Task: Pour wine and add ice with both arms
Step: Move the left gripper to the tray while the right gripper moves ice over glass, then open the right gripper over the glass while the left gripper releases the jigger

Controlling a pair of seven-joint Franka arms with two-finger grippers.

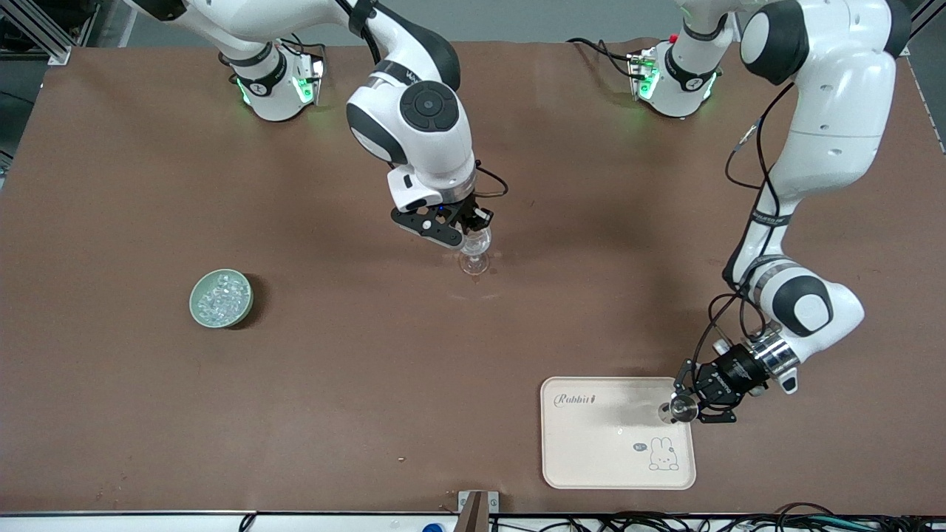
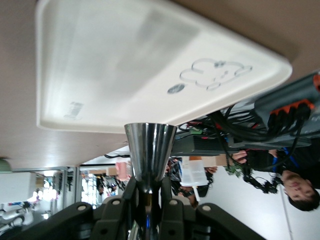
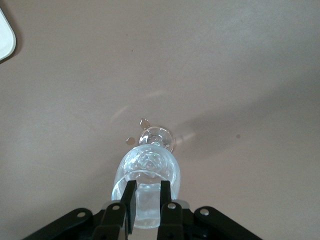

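While the right gripper (image 1: 473, 230) is hanging over the middle of the brown table (image 1: 111, 369), its fingers (image 3: 131, 202) are pinching a piece of ice above a clear wine glass (image 1: 474, 251). Both fingers are sitting above the bowl. The wine glass is standing on the table on its round foot, and small clear lumps are shining inside its bowl. Two tiny wet drops are lying on the table just beside the foot.

More of the ice (image 1: 220, 295) is lying in a small green bowl (image 1: 198, 310). That bowl is sitting well apart from the glass, toward the right arm's end of the table and a bit nearer to the front camera.

The left gripper (image 1: 691, 405) is hovering over the edge of a pale tray (image 1: 591, 458) with a rabbit drawn on it. Its fingers (image 2: 170, 210) are squeezing tight on the stem of a shiny metal cup (image 1: 683, 408), which is shaped like a funnel. The tray is lying near the front edge of the table, toward the left arm's end.
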